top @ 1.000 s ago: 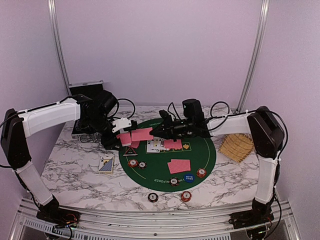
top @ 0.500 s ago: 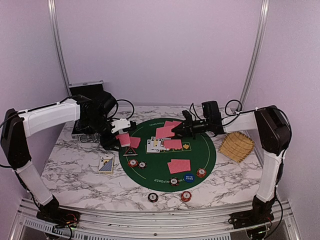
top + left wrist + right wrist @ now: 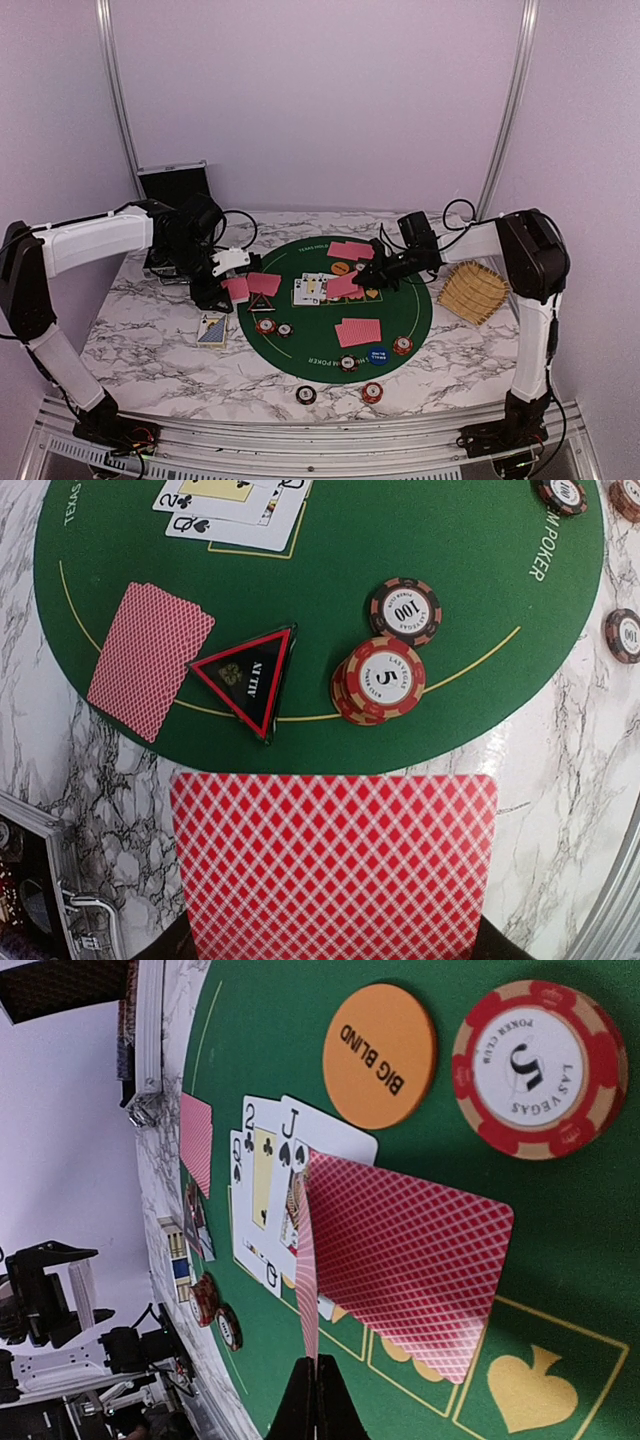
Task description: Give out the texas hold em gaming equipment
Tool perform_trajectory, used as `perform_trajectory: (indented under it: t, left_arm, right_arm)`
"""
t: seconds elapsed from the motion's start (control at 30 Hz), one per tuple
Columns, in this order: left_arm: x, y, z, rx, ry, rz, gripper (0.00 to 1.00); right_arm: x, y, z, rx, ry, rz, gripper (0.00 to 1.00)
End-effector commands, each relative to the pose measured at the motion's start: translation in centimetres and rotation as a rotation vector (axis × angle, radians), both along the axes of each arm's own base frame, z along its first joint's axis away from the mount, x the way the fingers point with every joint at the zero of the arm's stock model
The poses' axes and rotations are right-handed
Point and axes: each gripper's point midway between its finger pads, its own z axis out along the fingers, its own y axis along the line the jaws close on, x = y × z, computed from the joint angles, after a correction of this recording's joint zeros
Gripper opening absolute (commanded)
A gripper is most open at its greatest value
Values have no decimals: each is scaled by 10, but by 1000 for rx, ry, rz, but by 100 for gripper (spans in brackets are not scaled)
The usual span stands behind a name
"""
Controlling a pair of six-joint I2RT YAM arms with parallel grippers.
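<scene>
My left gripper (image 3: 222, 287) holds a stack of pink-red-backed cards (image 3: 335, 860) over the marble just off the green mat's left edge; the cards hide its fingers. Ahead of it lie a black triangular marker (image 3: 250, 675), a face-down card pair (image 3: 150, 658) and dark-red chips (image 3: 380, 680). My right gripper (image 3: 318, 1400) is shut on a single card (image 3: 308, 1270) held on edge above the mat's middle. Beside that card a face-down card (image 3: 410, 1270) lies over face-up cards (image 3: 270, 1160). An orange button (image 3: 380, 1055) and a chip (image 3: 540, 1065) lie beyond.
The round green mat (image 3: 320, 345) also carries face-down cards at its far side (image 3: 350, 250) and near side (image 3: 360, 331), a blue button (image 3: 376, 355) and more chips (image 3: 402, 346). An open black case (image 3: 172, 185) stands back left, a wooden fan-shaped holder (image 3: 473, 292) at the right, and a card box (image 3: 212, 328) on the marble.
My right gripper took a card from near the left gripper, moved right, then came down toward the mat's middle. My left gripper drew back left with its cards.
</scene>
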Motion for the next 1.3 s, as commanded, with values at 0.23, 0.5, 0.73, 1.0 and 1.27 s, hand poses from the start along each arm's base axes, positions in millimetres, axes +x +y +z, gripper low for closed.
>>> perform_trajectory:
  t: [0.23, 0.5, 0.73, 1.0, 1.27]
  left_arm:
    - [2, 72, -5, 49, -39, 154, 0]
    - [0, 125, -23, 106, -43, 283, 0]
    - [-4, 143, -49, 137, -56, 326, 0]
    - [6, 143, -67, 118, -65, 385, 0]
    - [4, 150, -90, 128, -57, 413, 0]
  right_arm:
    - [4, -29, -28, -241, -43, -3, 0]
    - [-1, -38, -36, -307, -44, 2, 14]
    - [1, -39, -16, -308, -84, -17, 43]
    - [0, -40, 14, -306, -135, -42, 70]
    - [-5, -41, 38, -283, -174, -65, 79]
